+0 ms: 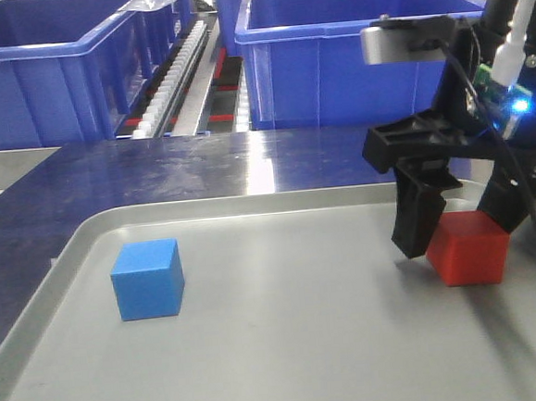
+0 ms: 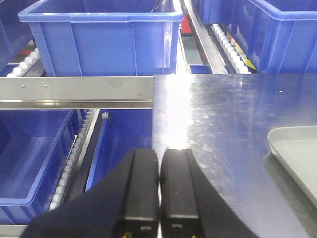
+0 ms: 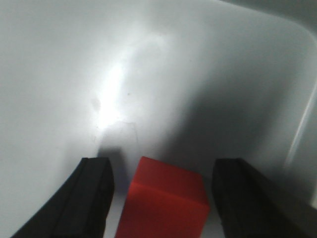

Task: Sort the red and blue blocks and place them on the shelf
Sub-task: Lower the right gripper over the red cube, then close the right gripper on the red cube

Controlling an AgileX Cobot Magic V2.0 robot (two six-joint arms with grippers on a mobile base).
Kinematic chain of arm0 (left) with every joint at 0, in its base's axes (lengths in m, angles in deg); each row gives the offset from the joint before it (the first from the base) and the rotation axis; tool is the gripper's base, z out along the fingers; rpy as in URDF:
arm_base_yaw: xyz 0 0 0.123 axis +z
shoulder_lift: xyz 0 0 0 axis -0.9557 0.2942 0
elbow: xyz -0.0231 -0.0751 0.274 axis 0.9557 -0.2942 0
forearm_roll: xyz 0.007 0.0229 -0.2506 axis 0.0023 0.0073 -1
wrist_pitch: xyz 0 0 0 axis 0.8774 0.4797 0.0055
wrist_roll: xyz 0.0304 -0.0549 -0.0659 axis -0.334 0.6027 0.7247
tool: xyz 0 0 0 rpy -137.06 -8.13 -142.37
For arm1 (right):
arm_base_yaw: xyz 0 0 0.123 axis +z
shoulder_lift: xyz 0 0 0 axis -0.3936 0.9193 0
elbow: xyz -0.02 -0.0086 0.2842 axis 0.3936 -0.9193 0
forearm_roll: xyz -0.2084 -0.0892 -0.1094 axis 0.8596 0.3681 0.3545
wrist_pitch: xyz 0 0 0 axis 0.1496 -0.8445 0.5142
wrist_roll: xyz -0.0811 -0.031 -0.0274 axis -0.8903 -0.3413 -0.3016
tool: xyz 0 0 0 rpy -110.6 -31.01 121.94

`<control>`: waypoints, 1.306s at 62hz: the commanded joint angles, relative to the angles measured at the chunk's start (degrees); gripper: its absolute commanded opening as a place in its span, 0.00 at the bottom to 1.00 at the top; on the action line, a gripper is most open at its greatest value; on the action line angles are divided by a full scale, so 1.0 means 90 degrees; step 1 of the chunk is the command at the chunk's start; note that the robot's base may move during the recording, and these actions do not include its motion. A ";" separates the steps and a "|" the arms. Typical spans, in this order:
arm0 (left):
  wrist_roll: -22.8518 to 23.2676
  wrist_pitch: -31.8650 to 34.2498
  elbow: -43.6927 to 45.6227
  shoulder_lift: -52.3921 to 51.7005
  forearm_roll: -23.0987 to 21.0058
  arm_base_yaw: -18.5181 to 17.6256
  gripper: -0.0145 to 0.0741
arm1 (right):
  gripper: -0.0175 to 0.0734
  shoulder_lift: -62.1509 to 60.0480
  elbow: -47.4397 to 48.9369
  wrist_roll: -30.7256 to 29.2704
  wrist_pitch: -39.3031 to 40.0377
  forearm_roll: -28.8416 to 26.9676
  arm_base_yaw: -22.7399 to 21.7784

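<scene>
I have the right end effector point(image 1: 458, 227) down on the grey tray point(image 1: 250, 206) with its jaws apart, one on each side of the red block point(image 1: 469, 250). My wrist camera shows a narrow gap on either side, so nothing is clamped yet. The red block sits flat on the right side of the tray. The blue block point(image 1: 147, 279) rests well apart from it on the left side, untouched. My left end effector point(image 2: 159, 188) has its fingers pressed together and holds nothing. It hangs over the left edge of the steel table point(image 2: 233, 124), near the shelf point(image 2: 74, 89) front rail and the dark-blue bins point(image 1: 359, 54) behind. I judge the cube to be light and rigid, with matte faces that should give the pads decent friction, so a moderate squeeze ought to hold it without any risk of crushing. I want to take it on two opposite flat faces, centred and low enough that the pads cover most of each face. From the wrist view it looks slightly turned against the fingers. If I close on the edges, I expect it would twist or skid on the smooth tray, so I would square the wrist first.
</scene>
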 commanded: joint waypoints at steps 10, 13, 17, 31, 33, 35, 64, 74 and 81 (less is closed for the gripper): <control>0.0021 0.0542 -0.0287 -0.0135 -0.0002 0.0000 0.31 | 0.79 -0.0094 0.0210 -0.0059 0.0156 0.0038 -0.0010; 0.0021 0.0542 -0.0287 -0.0135 -0.0002 0.0000 0.31 | 0.79 -0.0087 0.0210 -0.0059 0.0132 0.0038 -0.0010; 0.0021 0.0542 -0.0287 -0.0135 -0.0002 0.0000 0.31 | 0.79 -0.0086 0.0210 -0.0059 0.0116 0.0038 -0.0010; 0.0021 0.0542 -0.0287 -0.0135 -0.0002 0.0000 0.31 | 0.79 -0.0086 0.0210 -0.0059 0.0006 0.0038 -0.0010; 0.0021 0.0542 -0.0287 -0.0135 -0.0002 0.0000 0.31 | 0.79 -0.0086 0.0210 -0.0059 -0.0001 0.0038 -0.0010; 0.0021 0.0542 -0.0287 -0.0135 -0.0002 0.0000 0.31 | 0.79 -0.0086 0.0210 -0.0059 -0.0007 0.0038 -0.0010; 0.0021 0.0542 -0.0287 -0.0135 -0.0002 0.0000 0.31 | 0.31 -0.0109 0.0210 -0.0059 -0.0039 0.0038 -0.0010; 0.0021 0.0542 -0.0287 -0.0135 -0.0002 0.0000 0.31 | 0.25 -0.0322 0.0210 -0.0059 0.0055 0.0038 -0.0010; 0.0021 0.0542 -0.0287 -0.0135 -0.0002 0.0000 0.31 | 0.25 -0.0613 0.0210 -0.0059 0.0269 0.0038 -0.0010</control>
